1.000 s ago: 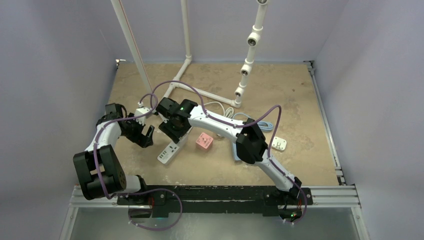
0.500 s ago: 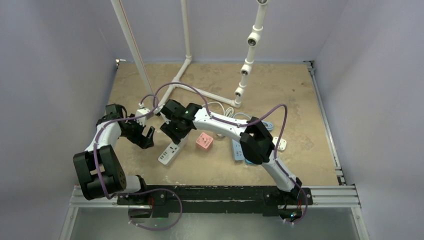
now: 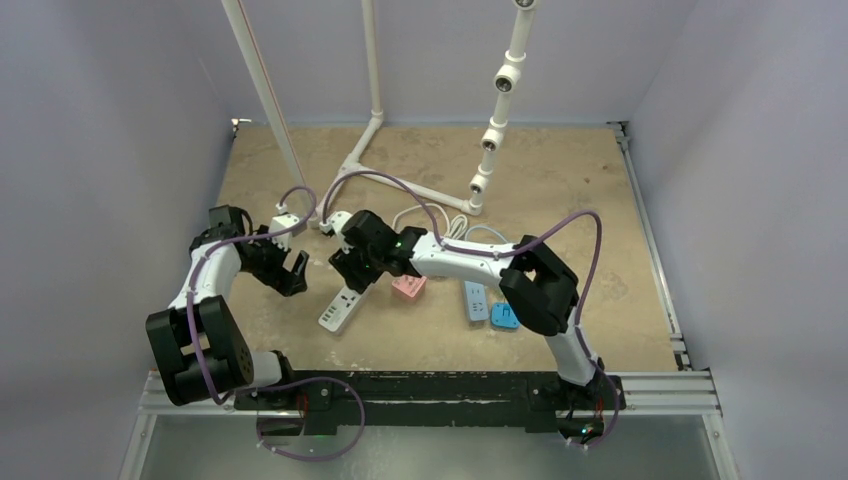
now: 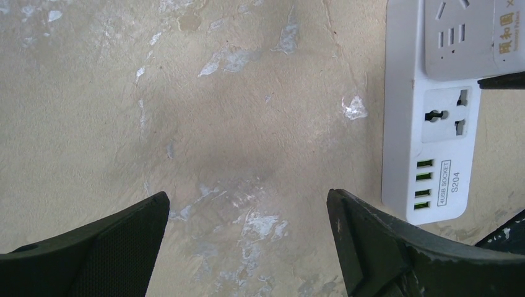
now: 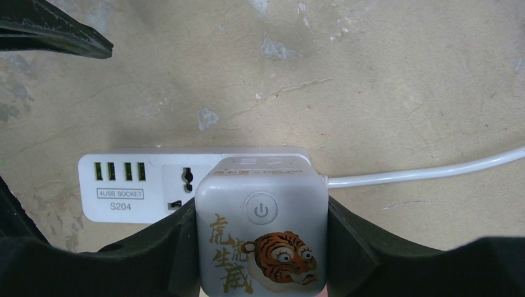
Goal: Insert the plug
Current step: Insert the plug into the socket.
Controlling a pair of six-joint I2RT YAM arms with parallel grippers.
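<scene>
So the right claw [image 5: 261, 238] is pinching the plug [image 5: 261, 210], that white cube with the tiger print and the power button, one finger on each side; the plug is sitting right on top of the strip [image 5: 142, 185], covering the end where the white cord [image 5: 433, 168] is coming out, with one universal socket and the four green USB ports peeking out beside it; can't tell from these views whether the pins are actually sitting in a socket or the plug is just resting against the face; the left claw [image 4: 247, 204] is hanging spread wide over bare tabletop [image 4: 216, 93] just beside the USB end of the strip, gripping nothing and not touching it; from above, both arms are reaching in toward the strip from either side, a pink cube [image 3: 407, 287] is lying near the right arm, and a blue strip [image 3: 476, 300] is lying further right, well apart from the white one.
</scene>
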